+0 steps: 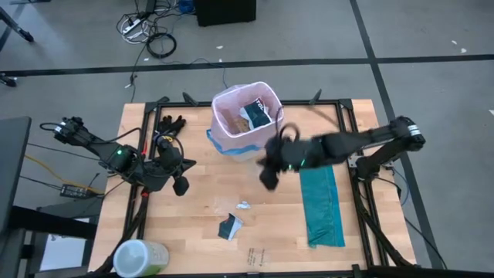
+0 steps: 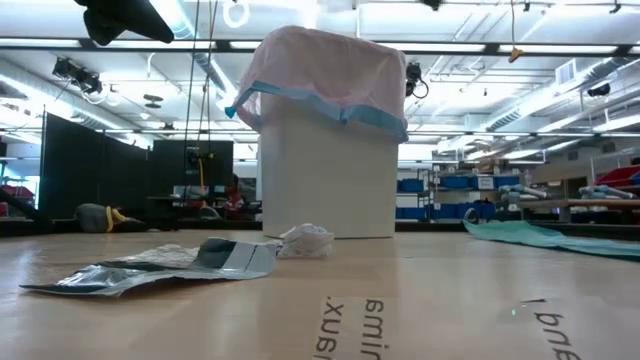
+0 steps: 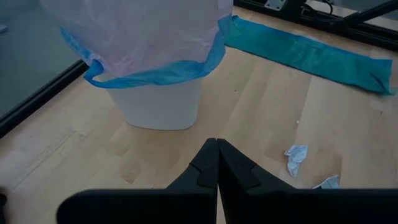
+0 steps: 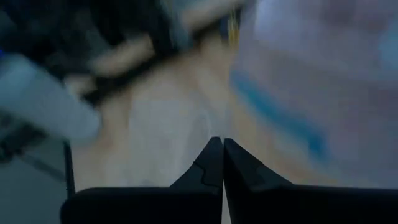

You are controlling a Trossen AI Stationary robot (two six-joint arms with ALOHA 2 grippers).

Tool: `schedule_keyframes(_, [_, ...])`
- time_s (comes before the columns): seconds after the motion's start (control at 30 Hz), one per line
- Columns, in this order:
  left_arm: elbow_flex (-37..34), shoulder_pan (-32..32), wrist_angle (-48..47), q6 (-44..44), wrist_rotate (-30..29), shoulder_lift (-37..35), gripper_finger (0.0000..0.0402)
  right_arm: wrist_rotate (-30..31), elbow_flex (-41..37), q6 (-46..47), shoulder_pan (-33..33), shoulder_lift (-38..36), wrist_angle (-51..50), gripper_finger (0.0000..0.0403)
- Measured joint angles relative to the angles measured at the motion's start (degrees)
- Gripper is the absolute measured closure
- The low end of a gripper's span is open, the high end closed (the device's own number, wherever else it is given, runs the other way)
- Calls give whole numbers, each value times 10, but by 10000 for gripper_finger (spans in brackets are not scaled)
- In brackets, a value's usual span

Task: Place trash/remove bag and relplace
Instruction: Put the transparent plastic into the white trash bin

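Both grippers' fingers are pressed together, holding nothing: right gripper [image 1: 267, 179] beside the bag [image 1: 231, 104], left gripper [image 1: 182, 186] over the bench [image 1: 201, 232].

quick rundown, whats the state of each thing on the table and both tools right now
bin: upright, lined
pink bag: in the bin, rim folded over the edge, some trash already inside
crumpled white paper: loose on the table
black-and-white packet: lying flat on the table
teal bag: laid flat, right side
left tool: shut, empty
right tool: shut, empty, near the bin
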Motion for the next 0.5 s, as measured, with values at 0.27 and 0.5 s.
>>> schedule_keyframes(0.27, [0, 0, 0, 1, 0, 0, 394, -13, 53, -142, -136, -4, 78, 403])
schedule_keyframes(0.5, [0, 0, 1, 1, -1, 0, 394, -96, 52, -189, -222, 19, 67, 368])
